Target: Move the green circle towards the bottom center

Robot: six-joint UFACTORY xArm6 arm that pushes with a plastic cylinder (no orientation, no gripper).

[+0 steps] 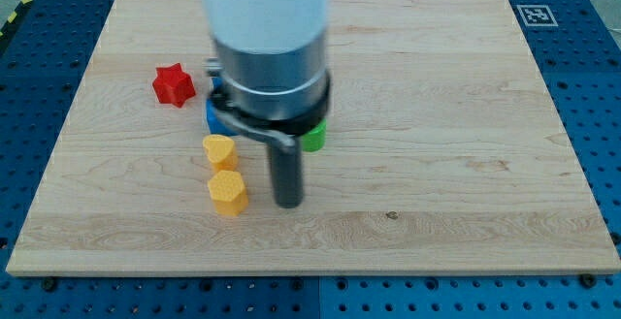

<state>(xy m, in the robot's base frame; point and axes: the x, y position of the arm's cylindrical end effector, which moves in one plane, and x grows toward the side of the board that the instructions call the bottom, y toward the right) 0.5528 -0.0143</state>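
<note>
Camera view of a pushing board at one moment. Wooden board (pixel 466 144): the flat work surface, lying on a blue perforated table (pixel 597 144); its bottom centre, the goal region, holds no block. Arm housing (pixel 264 38): the white and grey body fills the upper middle of the view and hides whatever lies beneath it. Rod: dark and upright, descending from the housing to my tip (pixel 288 204), which meets the board below the block cluster, just right of the lower yellow block (pixel 228 192). No fingers exist on this tool, so nothing is clasped; blocks can only be shoved. Green circle (pixel 313 138): only a sliver shows at the housing's right edge, above and slightly right of my tip, apart from it. By judgement, the tip stands on the wrong side for a downward push and would need to pass round to the circle's upper side. Upper yellow block (pixel 219 150), blue block (pixel 212 117) (mostly hidden) and red star (pixel 173 84) sit left of the rod, off the likely path.
</note>
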